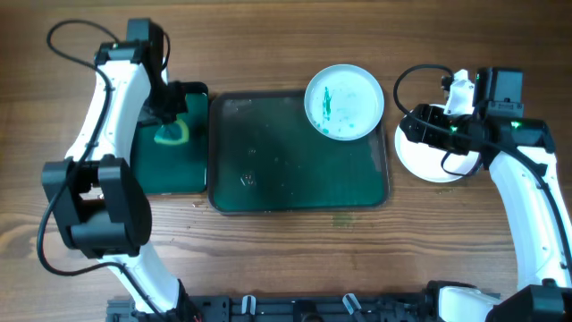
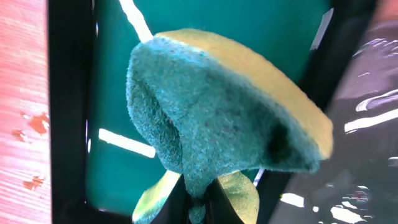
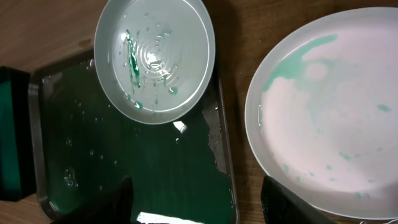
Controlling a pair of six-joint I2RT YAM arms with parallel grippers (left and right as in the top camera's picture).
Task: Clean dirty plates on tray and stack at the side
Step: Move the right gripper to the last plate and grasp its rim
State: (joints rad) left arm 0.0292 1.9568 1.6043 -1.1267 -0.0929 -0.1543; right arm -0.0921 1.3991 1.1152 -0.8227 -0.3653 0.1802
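A white plate with teal smears sits on the far right corner of the large dark green tray; it also shows in the right wrist view. A second pale plate with faint teal marks lies on the table to the right of the tray, and shows in the right wrist view too. A third plate does not show separately. My right gripper is open and empty above the tray's right rim. My left gripper is shut on a green-and-yellow sponge.
A smaller dark green tray lies left of the large tray, under the sponge; its surface shows in the left wrist view. Water drops speckle the large tray. Brown wooden table lies all round.
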